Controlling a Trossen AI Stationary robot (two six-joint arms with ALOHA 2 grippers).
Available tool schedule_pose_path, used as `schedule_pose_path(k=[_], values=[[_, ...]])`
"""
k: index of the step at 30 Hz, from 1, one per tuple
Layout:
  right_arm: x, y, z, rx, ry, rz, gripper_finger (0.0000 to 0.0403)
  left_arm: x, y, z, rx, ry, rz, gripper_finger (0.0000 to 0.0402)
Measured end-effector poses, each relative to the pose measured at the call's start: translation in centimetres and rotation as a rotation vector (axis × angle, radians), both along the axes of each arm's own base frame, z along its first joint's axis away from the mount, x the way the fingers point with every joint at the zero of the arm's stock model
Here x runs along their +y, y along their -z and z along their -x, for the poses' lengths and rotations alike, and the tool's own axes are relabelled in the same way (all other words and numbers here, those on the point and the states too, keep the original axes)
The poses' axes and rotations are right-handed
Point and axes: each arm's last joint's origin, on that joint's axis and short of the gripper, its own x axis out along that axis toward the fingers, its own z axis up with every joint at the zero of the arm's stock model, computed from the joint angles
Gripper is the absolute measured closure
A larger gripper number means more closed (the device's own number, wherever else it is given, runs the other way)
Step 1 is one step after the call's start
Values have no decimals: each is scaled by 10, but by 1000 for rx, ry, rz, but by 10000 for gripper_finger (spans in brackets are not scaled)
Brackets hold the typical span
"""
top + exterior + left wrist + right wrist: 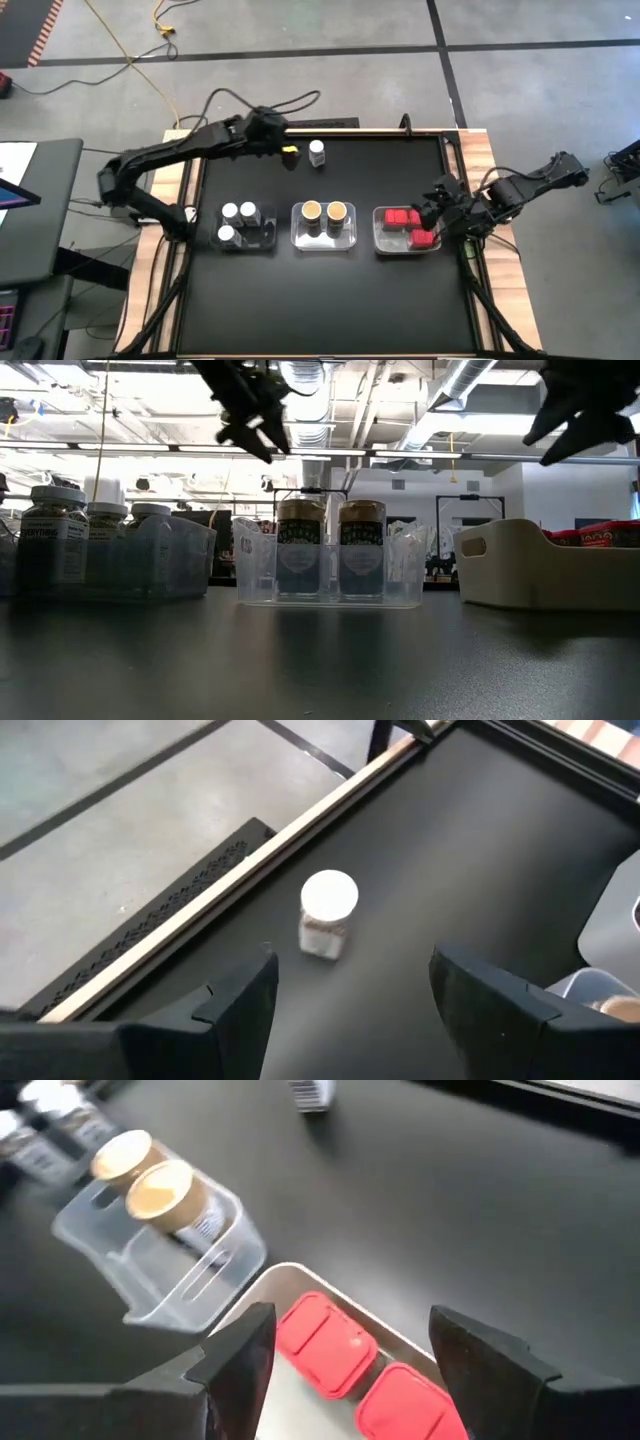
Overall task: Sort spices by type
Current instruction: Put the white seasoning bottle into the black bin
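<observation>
In the low view both arms are cut off by the top edge, so only dark finger shapes hang there, and the loose jar is not to be made out behind the trays. From above, the loose white-capped jar stands upright near the upper edge of the black bench, cap up, its long axis vertical. The left gripper hovers just to the left of it, its fingers spread apart and empty; in the left wrist view the jar sits ahead of the gap between them, touching neither. Lower in the high view three trays lie in a row: the left tray holds three white-capped jars, the middle tray holds two tan-topped jars standing upright, and the right tray holds red-lidded boxes standing upright. The right gripper hangs over the right tray's far-right side, fingers parted with nothing between them; the red-lidded boxes stand below and just ahead of them. Part of that tray is hidden under the arm.
</observation>
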Motion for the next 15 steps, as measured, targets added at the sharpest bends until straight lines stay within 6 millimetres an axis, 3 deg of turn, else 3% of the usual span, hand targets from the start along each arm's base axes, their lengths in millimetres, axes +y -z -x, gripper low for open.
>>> schedule_pose_path(k=[7,15], values=[[-12,13,39,-140,-147,-33,111,15,-1,-49,-4,57,33,152],[-34,10,78,-313,-136,-5,111,37,-1,-91,15,76,4,152]])
